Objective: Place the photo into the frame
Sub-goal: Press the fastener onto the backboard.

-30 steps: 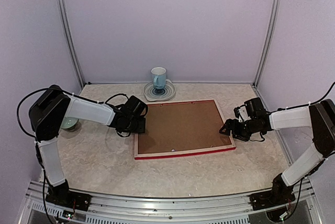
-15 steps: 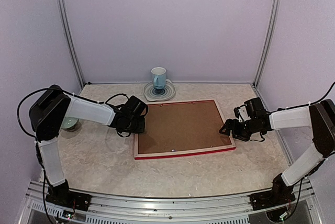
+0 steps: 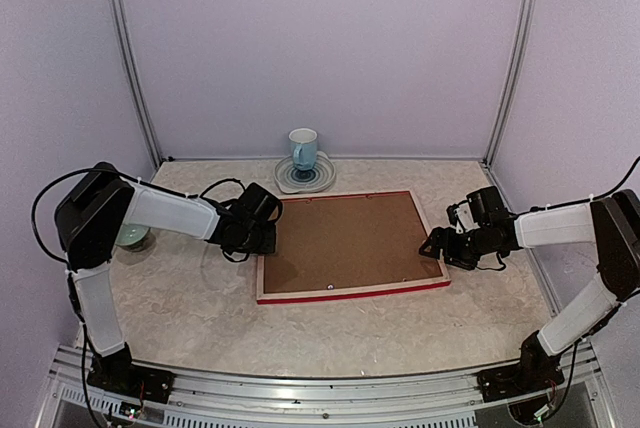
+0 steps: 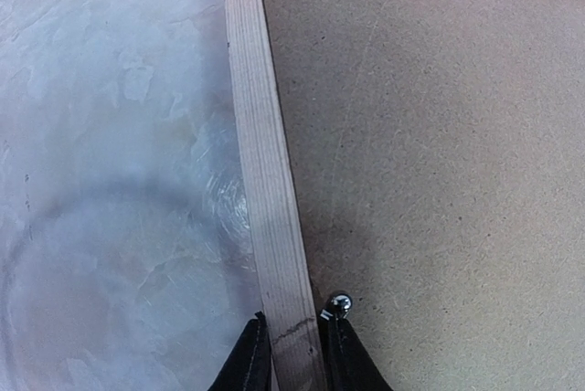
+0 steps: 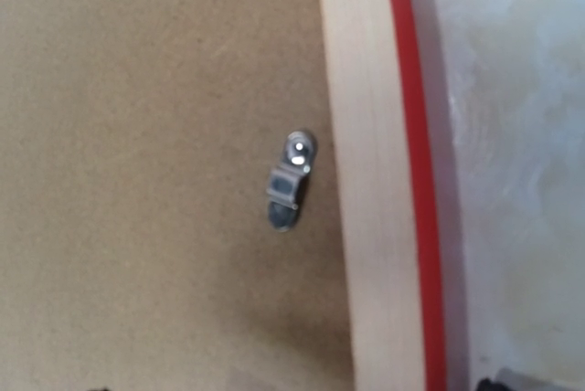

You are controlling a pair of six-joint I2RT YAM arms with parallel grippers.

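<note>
The frame (image 3: 350,291) lies face down in the middle of the table, its pale wood reverse up and its red edge showing. A brown backing board (image 3: 345,241) fills it. My left gripper (image 3: 268,243) is at the frame's left rail (image 4: 265,163). Its fingers (image 4: 245,364) are shut on that rail, one on each side, next to a small metal stud (image 4: 338,302). My right gripper (image 3: 437,245) hovers open over the right rail (image 5: 370,181), close to a metal clip (image 5: 288,181) on the board. The photo is hidden.
A blue mug (image 3: 303,151) stands on a round plate (image 3: 305,176) behind the frame. A small green dish (image 3: 132,238) sits at the far left behind my left arm. Walls and metal posts close in the table on three sides.
</note>
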